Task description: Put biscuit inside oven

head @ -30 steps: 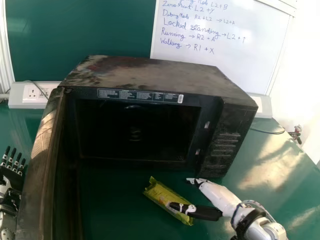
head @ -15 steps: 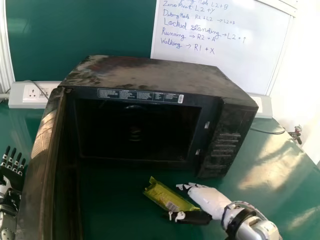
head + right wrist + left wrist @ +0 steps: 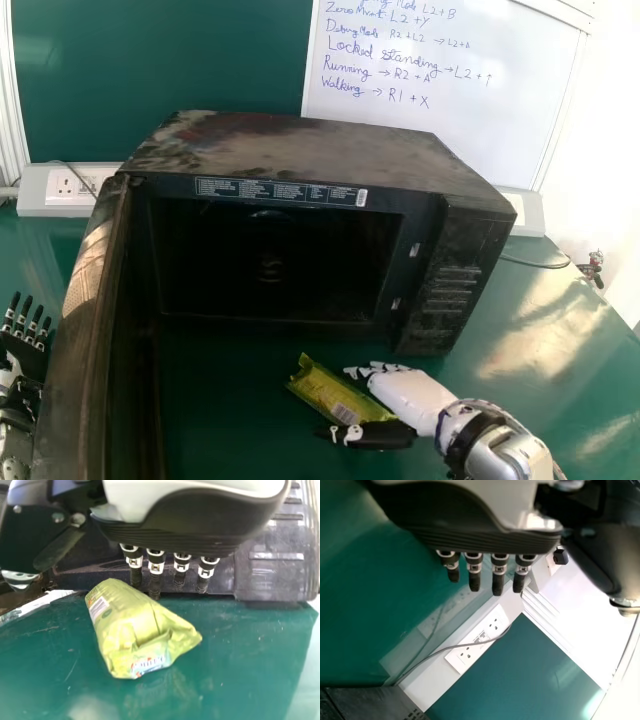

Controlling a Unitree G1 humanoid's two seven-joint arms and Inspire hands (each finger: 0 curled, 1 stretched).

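"Holding anything, that right hand [image 3: 408,395]?"

"Nothing; its fingers lie nearly straight, thumb apart, astride the biscuit packet [image 3: 328,390] at lower centre, likely for a pinch; the oven [image 3: 310,150], mid-frame, stands open, presumably to receive it; the left hand [image 3: 22,346] rests open, lower left."

Yellow-green biscuit packet [image 3: 135,625] on green table [image 3: 245,645]; right hand [image 3: 408,396] near it, fingers straight; dark oven [image 3: 277,567] beyond.

Right hand [image 3: 408,393], 5 o'clock in head view: white shell, black thumb [image 3: 385,434], pale-banded black fingers — black cuff [image 3: 460,437], grey cable [image 3: 505,412]. Left hand [image 3: 22,352], 8 o'clock — black palm, ribbed edge [image 3: 485,540], silver-banded fingers.
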